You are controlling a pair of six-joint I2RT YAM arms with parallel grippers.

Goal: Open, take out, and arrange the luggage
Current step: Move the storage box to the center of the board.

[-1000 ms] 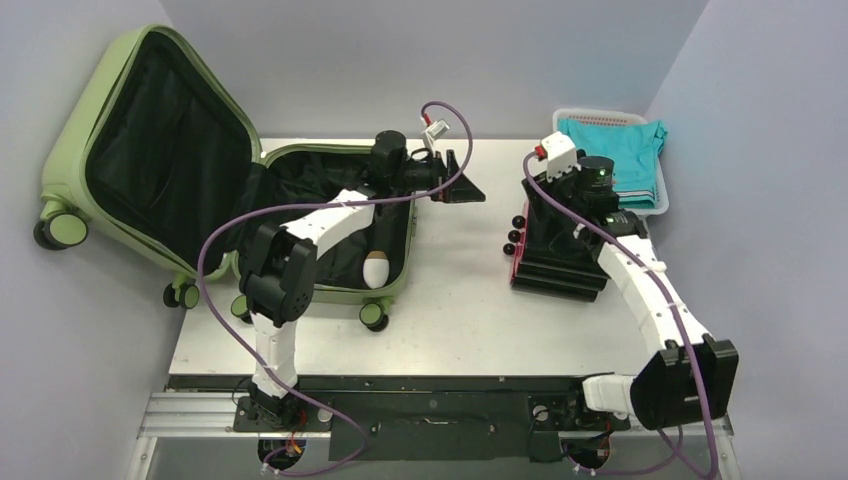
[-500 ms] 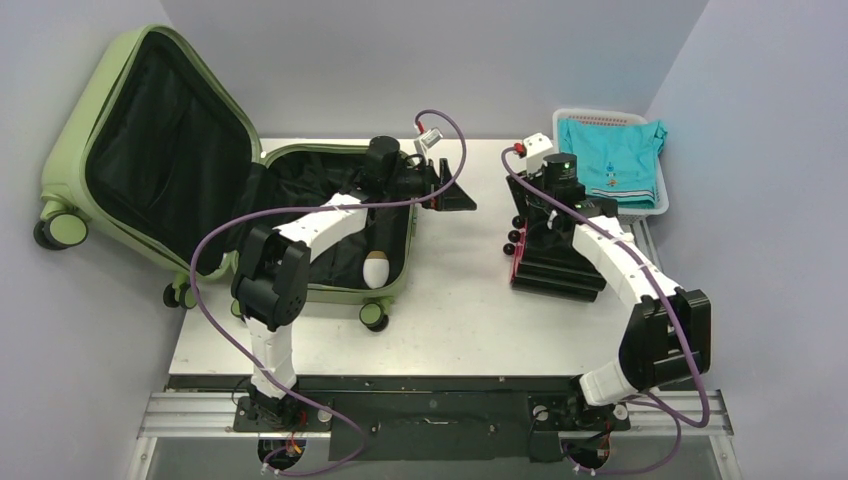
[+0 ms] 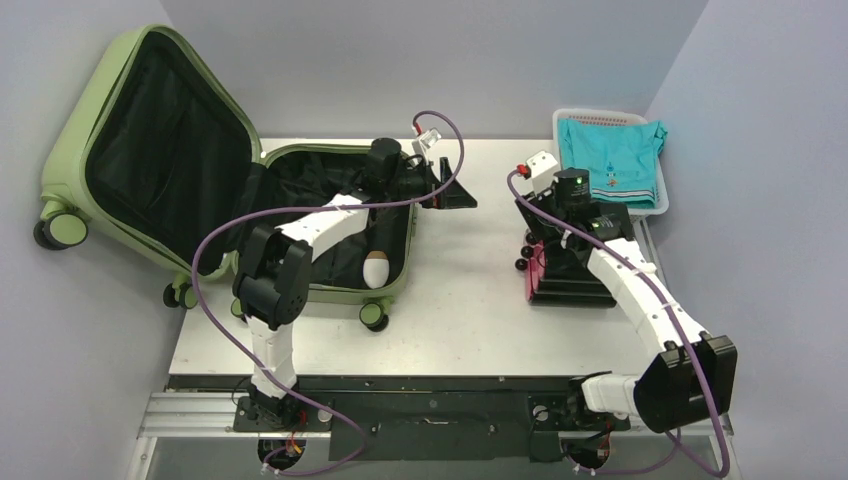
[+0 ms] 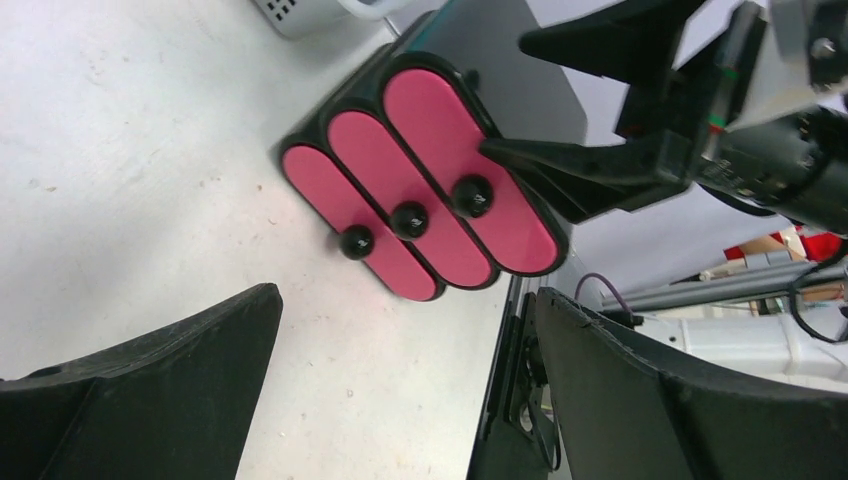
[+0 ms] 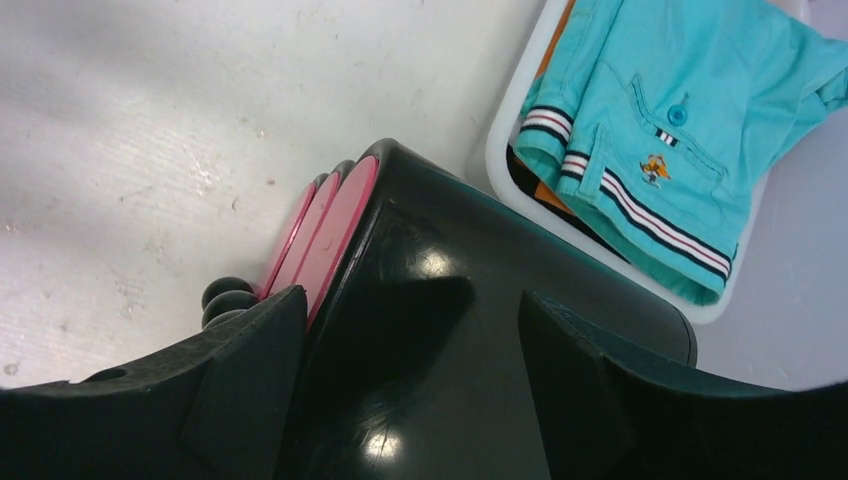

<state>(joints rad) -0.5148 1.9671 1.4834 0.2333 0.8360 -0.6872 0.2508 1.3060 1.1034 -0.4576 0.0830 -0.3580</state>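
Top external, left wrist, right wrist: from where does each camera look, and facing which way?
Top external: above and behind the robot, looking down on the table; left arm, right arm and the open luggage show.
Left wrist: on the left arm, facing across the table at the black case; the open left jaws frame it.
Right wrist: above the black case, facing down; the right jaws are open over it, basket beyond.
Shared: all show the black case.

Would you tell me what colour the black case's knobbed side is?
Pink-red side, with black knobs; the left wrist view shows it best.
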